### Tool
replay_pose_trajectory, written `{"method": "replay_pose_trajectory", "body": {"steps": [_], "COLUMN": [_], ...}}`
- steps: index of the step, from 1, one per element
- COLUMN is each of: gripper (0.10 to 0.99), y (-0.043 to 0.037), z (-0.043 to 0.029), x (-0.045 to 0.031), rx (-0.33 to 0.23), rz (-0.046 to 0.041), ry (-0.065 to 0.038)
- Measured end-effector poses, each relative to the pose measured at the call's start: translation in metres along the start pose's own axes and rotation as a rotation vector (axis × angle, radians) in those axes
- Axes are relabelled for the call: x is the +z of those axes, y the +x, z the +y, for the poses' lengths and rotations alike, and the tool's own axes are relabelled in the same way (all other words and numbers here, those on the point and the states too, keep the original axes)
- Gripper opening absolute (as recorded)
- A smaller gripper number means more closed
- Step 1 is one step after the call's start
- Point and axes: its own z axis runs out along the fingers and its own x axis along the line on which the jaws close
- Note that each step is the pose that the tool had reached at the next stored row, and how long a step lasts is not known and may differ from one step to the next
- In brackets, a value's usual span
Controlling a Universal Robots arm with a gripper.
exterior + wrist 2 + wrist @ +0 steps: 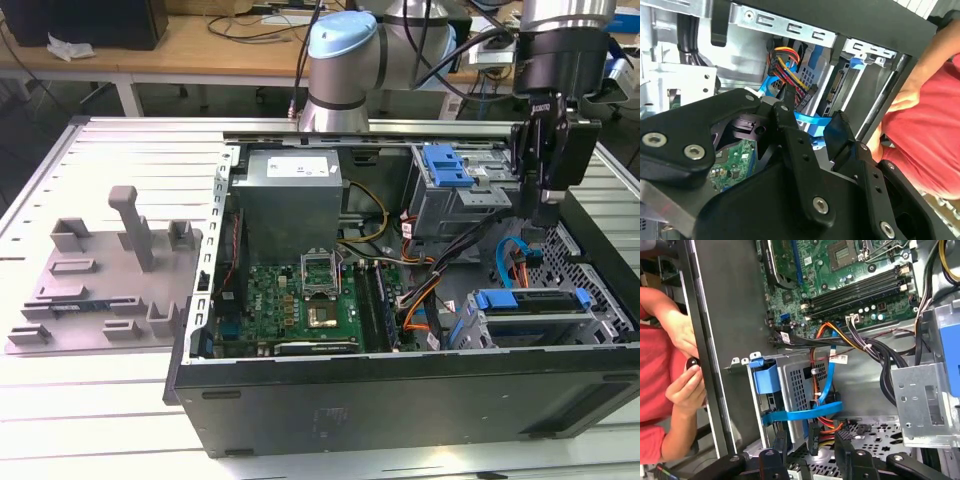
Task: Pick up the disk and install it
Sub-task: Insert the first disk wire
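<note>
Step in hand: late install, by my read. The pincer [544, 218] is released and empty, its fingers [845, 449] spread apart with a black power plug [813, 436] between them, not gripped. The disk [535, 322] sits below the pincer, standing on its edge in the perforated grey sheet-metal drive cage [795, 380]. It has a silver metal body with a bright blue plastic carrier frame along its edge. It looks seated, but I can't tell if it is latched or cabled. A flat glossy blue data ribbon [805, 413] loops just under the fingertips, with a red/yellow/orange wire bundle [786, 62] right beside it. The next move calls for small, slow travel: the cables are soft, springy and easy to snag, and the cage edges are thin and hard. The green motherboard [840, 270] lies well off to the pincer's side. A person's hand [685, 385] is just outside the case wall, near the pincer. A grey plastic fixture [110, 265] with upright posts stands well apart on the ribbed surface [60, 400].
</note>
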Motion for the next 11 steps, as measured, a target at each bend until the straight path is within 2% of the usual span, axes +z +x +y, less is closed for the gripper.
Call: {"method": "replay_pose_trajectory", "body": {"steps": [1, 2, 3, 4, 7, 11], "gripper": [0.506, 0.506, 0.506, 0.506, 0.506, 0.490], "y": [-0.0002, -0.0003, -0.0005, -0.0013, -0.0040, -0.0055], "z": [0.0000, 0.0000, 0.0000, 0.0002, 0.0008, 0.0000], "x": [0.0002, 0.0004, 0.0006, 0.0019, 0.0063, 0.0074], "rx": [0.004, 0.006, 0.008, 0.013, 0.032, 0.035], "rz": [0.0208, 0.0362, 0.0446, 0.0475, 0.0494, 0.0535], "ry": [0.004, 0.007, 0.009, 0.007, -0.002, 0.000]}}
